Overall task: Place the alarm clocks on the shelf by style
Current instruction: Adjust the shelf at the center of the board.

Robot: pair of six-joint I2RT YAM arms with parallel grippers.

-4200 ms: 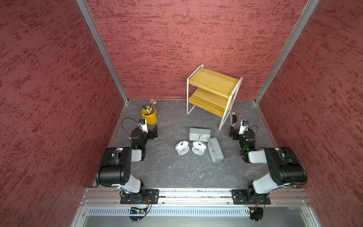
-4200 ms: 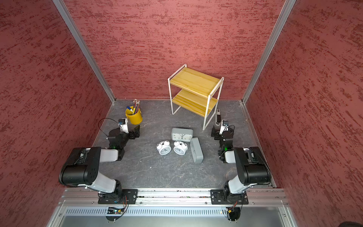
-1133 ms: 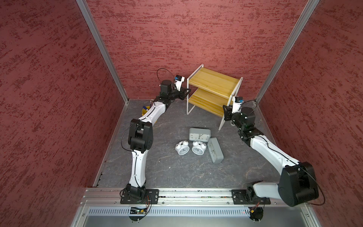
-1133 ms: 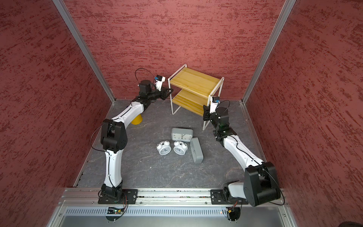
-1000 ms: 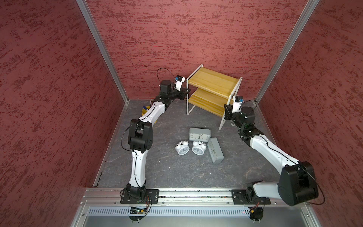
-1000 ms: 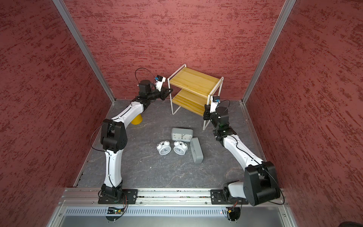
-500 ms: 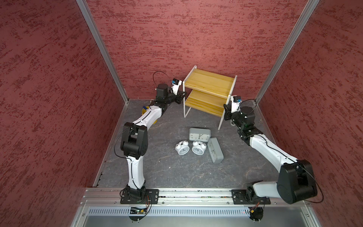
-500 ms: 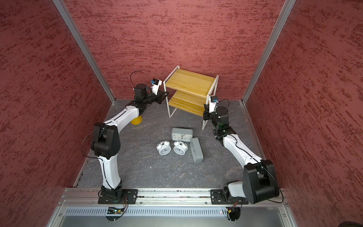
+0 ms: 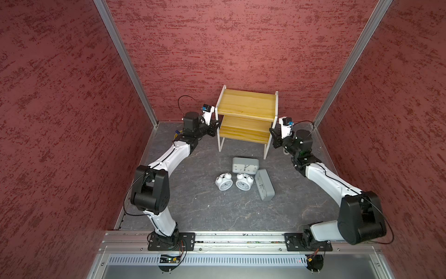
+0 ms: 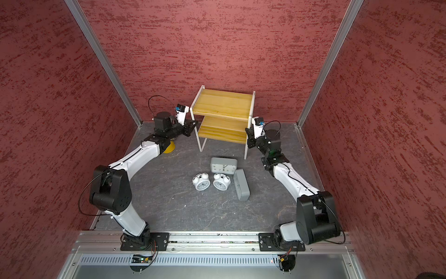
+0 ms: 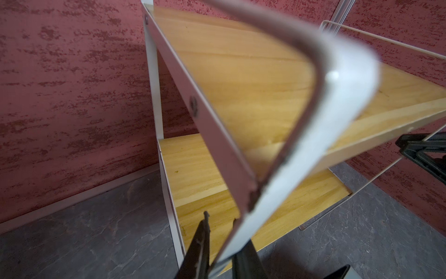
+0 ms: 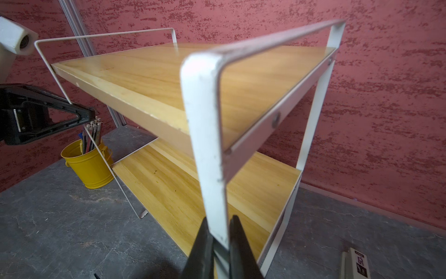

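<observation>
At the left end of the shelf, your left claw is closed narrow around the white frame strip, just below the top board. Nothing else is in it. At the opposite end, your right claw is pinched tight on the front leg of the frame, one finger on each side of the metal. So the shelf stands between the two claws and is held from both ends. I cannot tell whether its feet touch the surface.

I judge that the step in hand is to set the shelf in a good position before any clock goes on it. To do it well, move both claws together, the left one faster to turn the shelf square, because the thin frame may twist or slip if they pull against each other. Let go only when all the feet rest flat, and open one claw after the other, slowly.

No clock is held. All four lie on the surface between the claws, on the robot's side of both claws. Nearest the left claw is a white twin-bell clock, with a second white twin-bell clock just beside it. A grey clock lies just behind these, toward the shelf. A second grey clock is nearest the right claw.
</observation>
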